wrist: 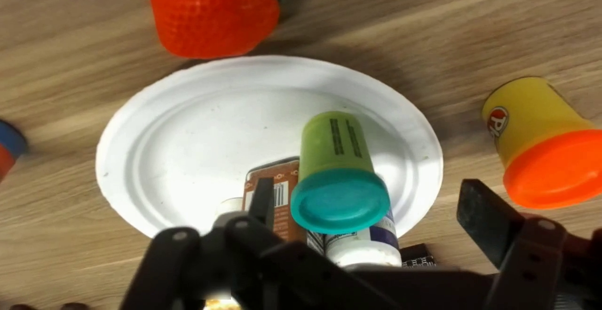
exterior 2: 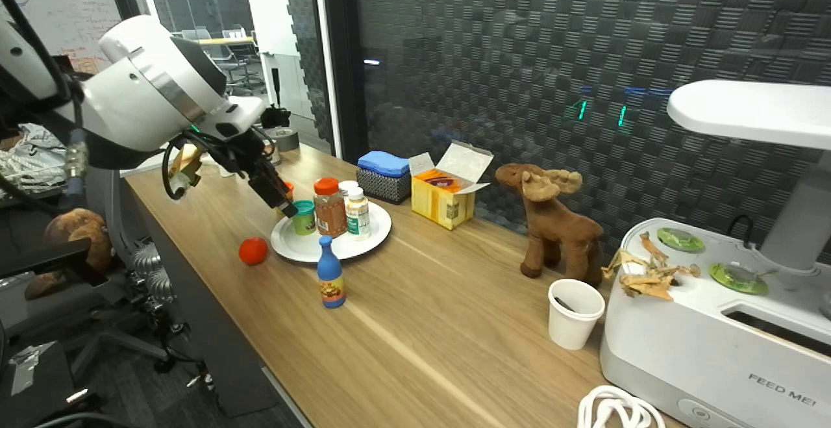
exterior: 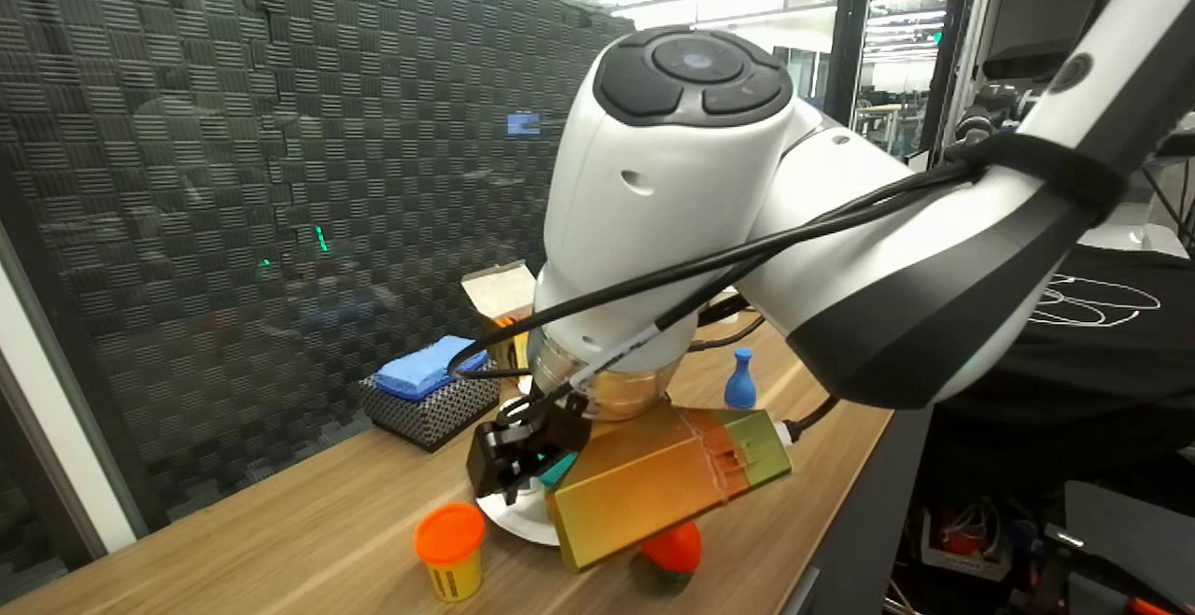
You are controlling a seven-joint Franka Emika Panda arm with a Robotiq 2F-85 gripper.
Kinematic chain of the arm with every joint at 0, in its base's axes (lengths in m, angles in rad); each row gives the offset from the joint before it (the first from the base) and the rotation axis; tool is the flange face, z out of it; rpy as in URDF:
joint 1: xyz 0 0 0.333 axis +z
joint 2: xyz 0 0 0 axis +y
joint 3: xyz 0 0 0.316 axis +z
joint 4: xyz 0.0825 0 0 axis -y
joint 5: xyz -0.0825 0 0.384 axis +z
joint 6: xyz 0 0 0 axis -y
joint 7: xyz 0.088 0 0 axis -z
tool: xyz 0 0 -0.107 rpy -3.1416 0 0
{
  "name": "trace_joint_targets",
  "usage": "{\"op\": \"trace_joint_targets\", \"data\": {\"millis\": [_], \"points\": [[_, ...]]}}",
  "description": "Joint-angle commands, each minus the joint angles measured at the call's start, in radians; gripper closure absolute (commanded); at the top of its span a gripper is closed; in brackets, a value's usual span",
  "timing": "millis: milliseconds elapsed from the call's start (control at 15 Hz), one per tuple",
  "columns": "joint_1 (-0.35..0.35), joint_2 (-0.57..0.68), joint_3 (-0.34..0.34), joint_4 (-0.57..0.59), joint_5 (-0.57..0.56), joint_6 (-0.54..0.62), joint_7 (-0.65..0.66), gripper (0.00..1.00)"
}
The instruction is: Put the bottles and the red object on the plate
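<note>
My gripper (wrist: pixel 367 194) stands open above the white plate (wrist: pixel 188 126), its fingers spread to either side of a green jar (wrist: pixel 336 143) with a teal lid, a gap showing on both sides. That jar is upright on the plate. Beside it there stand a red-capped brown bottle (exterior 2: pixel 330 210) and white-capped bottles, the nearer one (exterior 2: pixel 358 214) plainest. Off the plate are a yellow jar (wrist: pixel 531 112) with an orange lid, a slim blue bottle (exterior 2: pixel 330 275) and the red object (wrist: pixel 211 13), a strawberry-like lump close to the rim.
Behind the plate sits a dark patterned box (exterior 2: pixel 383 186) topped by a blue cloth (exterior 2: pixel 384 163). An opened yellow box (exterior 2: pixel 443 204) adjoins it. Farther along are a plush moose (exterior 2: pixel 561 233), a white cup (exterior 2: pixel 574 324) and a white planter (exterior 2: pixel 701 337). A dark wall bounds the table.
</note>
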Motion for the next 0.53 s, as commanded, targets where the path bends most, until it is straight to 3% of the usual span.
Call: {"op": "trace_joint_targets", "data": {"millis": [0,467], "points": [[0.001,-0.060,0.027,-0.033,0.028,0.013,-0.025,0.00],[0.014,-0.073,0.102,0.013,0.137,-0.031,-0.009,0.00]]}}
